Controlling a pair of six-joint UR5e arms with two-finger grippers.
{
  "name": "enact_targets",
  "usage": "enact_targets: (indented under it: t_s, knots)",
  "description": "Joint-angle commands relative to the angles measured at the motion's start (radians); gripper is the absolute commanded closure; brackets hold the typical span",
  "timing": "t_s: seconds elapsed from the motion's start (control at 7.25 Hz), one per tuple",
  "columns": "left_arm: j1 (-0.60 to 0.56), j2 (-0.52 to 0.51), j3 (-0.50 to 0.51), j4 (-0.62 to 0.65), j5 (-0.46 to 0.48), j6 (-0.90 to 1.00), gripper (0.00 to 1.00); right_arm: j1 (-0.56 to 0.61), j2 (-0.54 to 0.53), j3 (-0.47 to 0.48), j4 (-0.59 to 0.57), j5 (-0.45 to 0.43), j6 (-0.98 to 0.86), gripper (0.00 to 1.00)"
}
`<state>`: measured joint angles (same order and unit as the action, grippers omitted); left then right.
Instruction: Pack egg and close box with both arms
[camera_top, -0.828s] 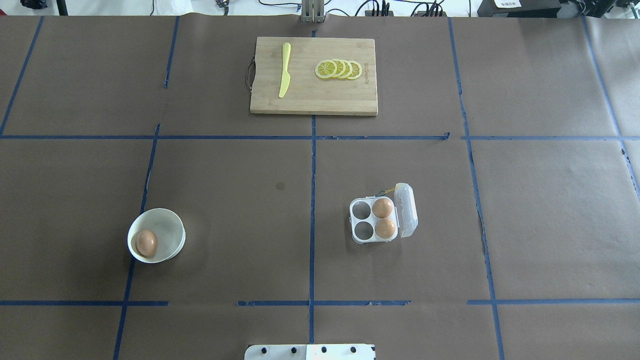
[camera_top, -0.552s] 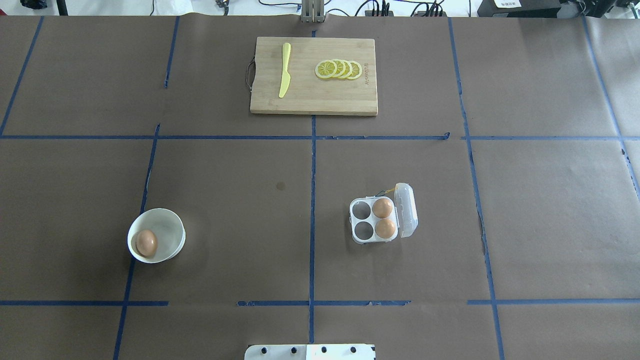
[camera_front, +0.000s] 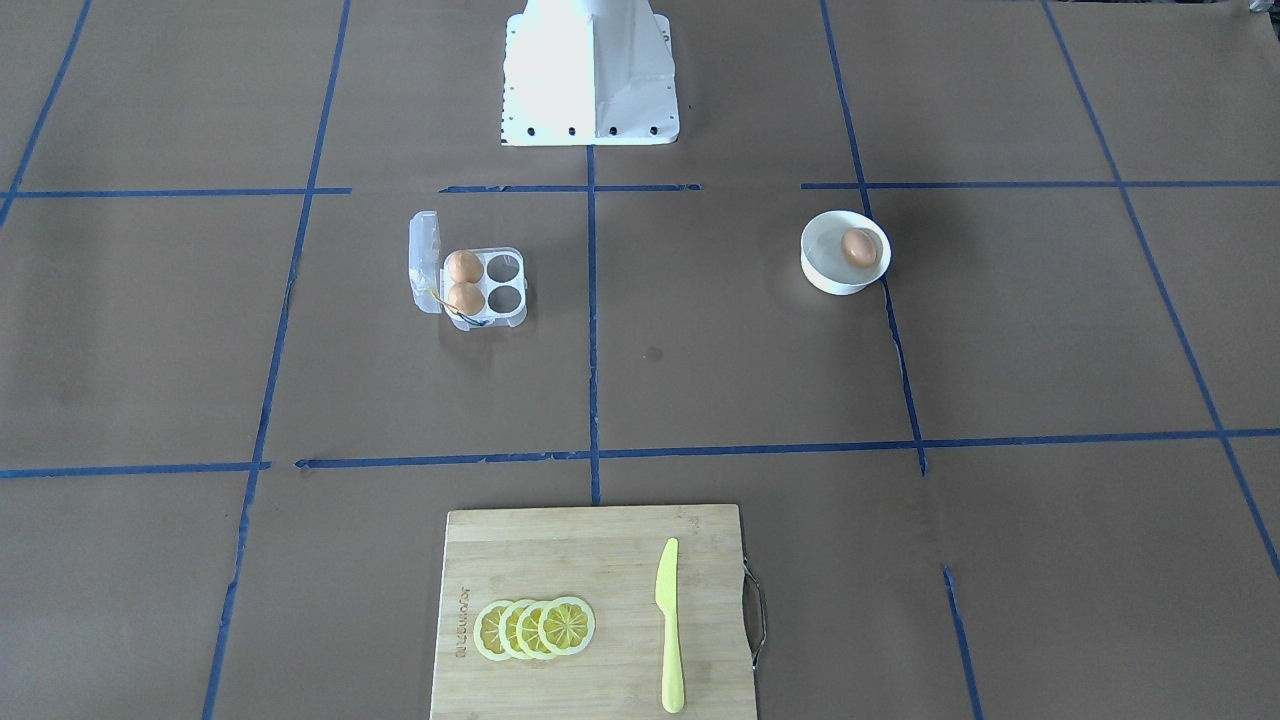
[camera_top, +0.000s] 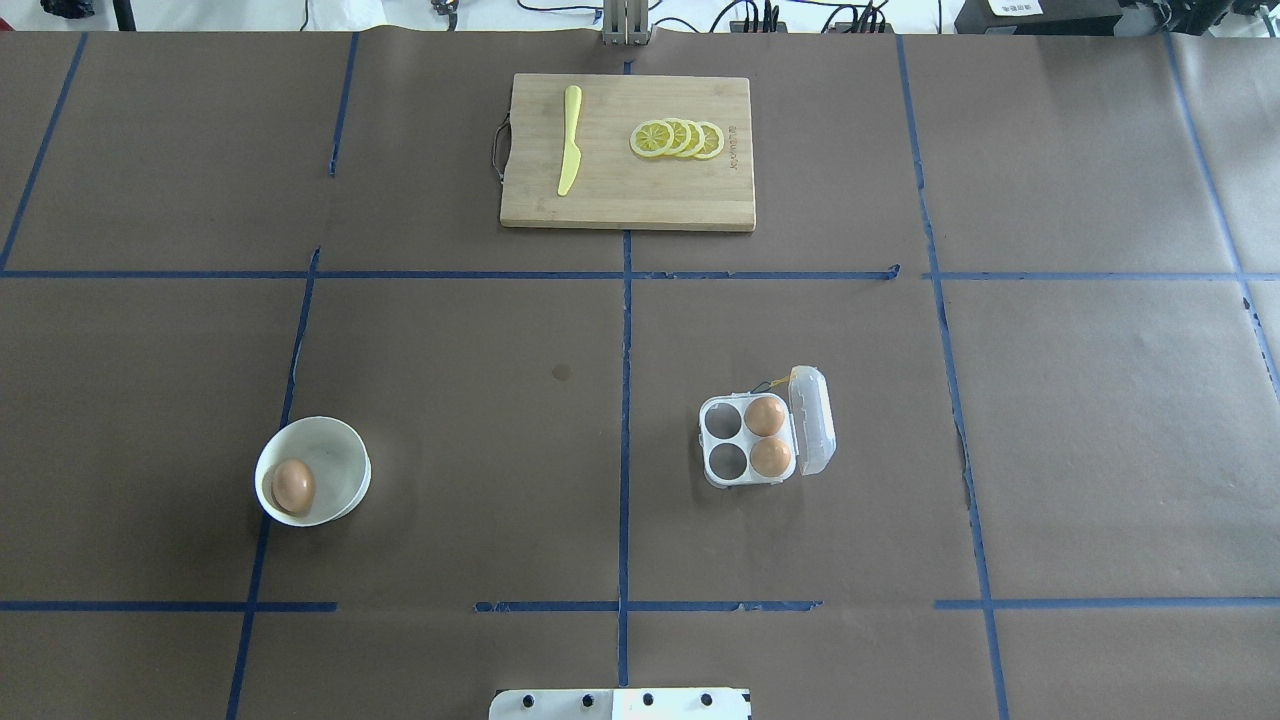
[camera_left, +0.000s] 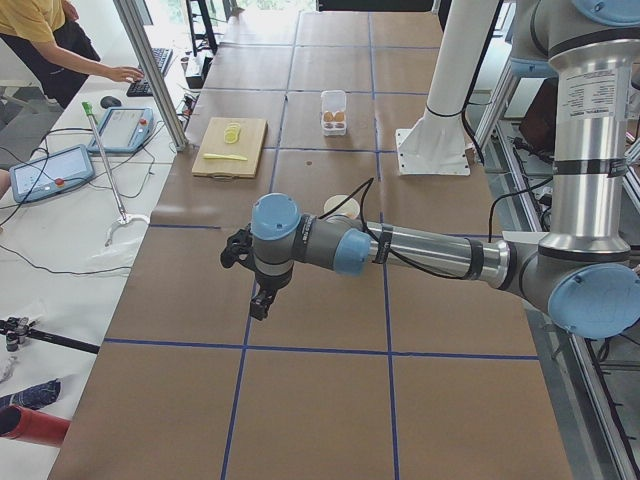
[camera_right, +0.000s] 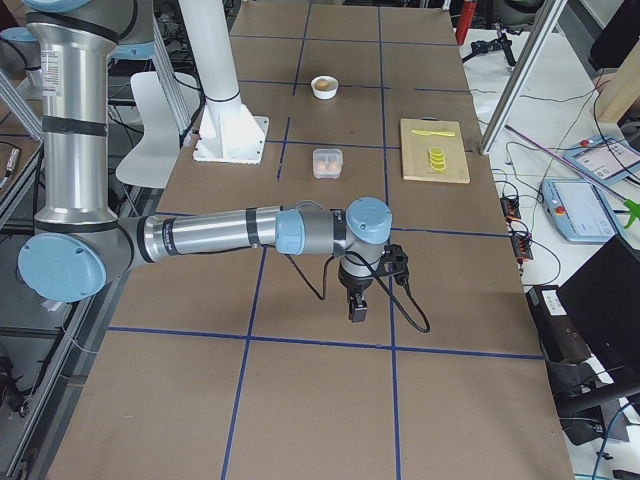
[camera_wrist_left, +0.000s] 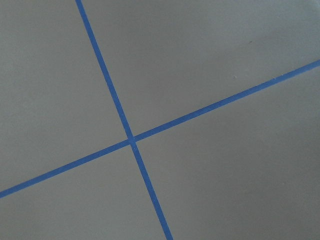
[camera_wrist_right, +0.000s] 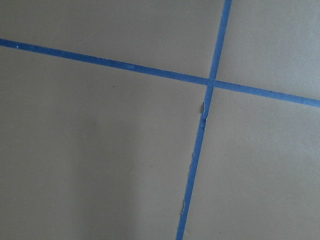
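A: Where does the job stand, and how should the next move go?

B: On the table nothing is being held. The left arm and right arm hang over bare paper, well apart from the goods. The left gripper and right gripper show only in the side views, so I cannot tell whether their jaws are spread or closed.

A: And the goods?

B: The cutting board lies at the far centre and plays no part. The bowl sits near left with the egg inside. The box sits near, right of centre, with its lid open on the right. Two eggs fill its right cells, and the left cells are free.

A: So?

B: I'd bring the left gripper straight down, jaws wide, clear of the bowl's rim, and close gently around the egg's middle.

A: Anything moved since a moment ago?

B: From overhead, nothing. Bowl, egg and box lie as before.
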<state>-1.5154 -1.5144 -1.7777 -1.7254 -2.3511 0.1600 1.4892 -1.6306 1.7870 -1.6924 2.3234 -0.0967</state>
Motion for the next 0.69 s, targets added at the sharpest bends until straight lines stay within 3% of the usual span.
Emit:
enact_targets:
  t_s: [0.0,0.14,0.28,0.55]
  knots:
    - [0.007,-0.001,-0.018,-0.006,-0.002,-0.002,0.00,-0.006,0.000,0.002,-0.001,0.002,0.000,0.00]
    - [0.055,-0.001,-0.046,-0.009,0.000,-0.075,0.00,-0.007,0.000,0.002,0.000,0.028,-0.001,0.00]
    - [0.180,-0.003,-0.105,-0.020,0.016,-0.275,0.00,-0.007,0.000,0.005,0.000,0.043,-0.001,0.00]
    - [0.311,-0.016,-0.152,-0.020,0.126,-0.500,0.00,-0.010,0.000,0.020,0.000,0.056,0.000,0.00]
